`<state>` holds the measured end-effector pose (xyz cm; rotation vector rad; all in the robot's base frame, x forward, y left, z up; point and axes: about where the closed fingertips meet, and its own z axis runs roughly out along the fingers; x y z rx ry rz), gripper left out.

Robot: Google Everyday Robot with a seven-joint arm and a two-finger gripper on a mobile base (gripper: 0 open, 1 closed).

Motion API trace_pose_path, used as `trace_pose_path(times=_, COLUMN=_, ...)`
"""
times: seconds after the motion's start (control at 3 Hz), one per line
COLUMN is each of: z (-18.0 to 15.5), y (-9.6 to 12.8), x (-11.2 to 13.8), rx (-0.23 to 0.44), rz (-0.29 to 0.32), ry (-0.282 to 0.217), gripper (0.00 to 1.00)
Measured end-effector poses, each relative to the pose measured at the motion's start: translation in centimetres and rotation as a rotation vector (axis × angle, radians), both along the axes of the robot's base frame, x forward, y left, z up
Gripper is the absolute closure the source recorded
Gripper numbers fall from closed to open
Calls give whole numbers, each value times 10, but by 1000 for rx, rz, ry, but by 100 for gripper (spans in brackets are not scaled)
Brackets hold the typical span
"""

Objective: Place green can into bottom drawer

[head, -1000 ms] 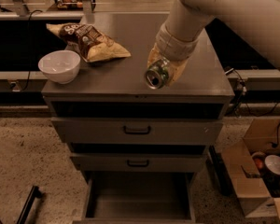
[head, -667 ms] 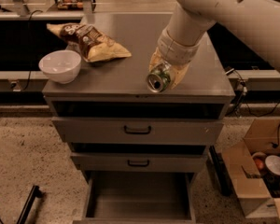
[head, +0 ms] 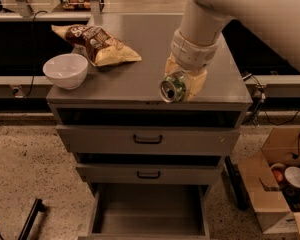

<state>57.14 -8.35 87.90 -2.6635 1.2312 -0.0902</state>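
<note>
The green can (head: pixel 173 88) is held in my gripper (head: pixel 185 84), tilted so its silver top faces the camera. The gripper is shut on the can above the front right part of the cabinet top (head: pixel 140 79), near its front edge. The bottom drawer (head: pixel 149 210) is pulled open below, its grey inside bare. The can is well above the drawer and slightly right of its middle.
A white bowl (head: pixel 65 70) stands at the front left of the cabinet top. A chip bag (head: pixel 96 44) lies behind it. The two upper drawers (head: pixel 148 140) with black handles are shut. A cardboard box (head: pixel 280 184) with items sits on the floor at the right.
The gripper with the can has moved slightly forward toward the cabinet's front edge. The drawer and the other things have not moved.
</note>
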Motion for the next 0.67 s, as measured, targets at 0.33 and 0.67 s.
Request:
trace_pose_path(times=0.33, z=17, y=-13, x=-47, rx=-21, rz=-149, ry=91, gripper=100)
trace_pose_path(times=0.67, z=21, y=-8, x=-103, rx=29, rz=-181, ry=153, gripper=100)
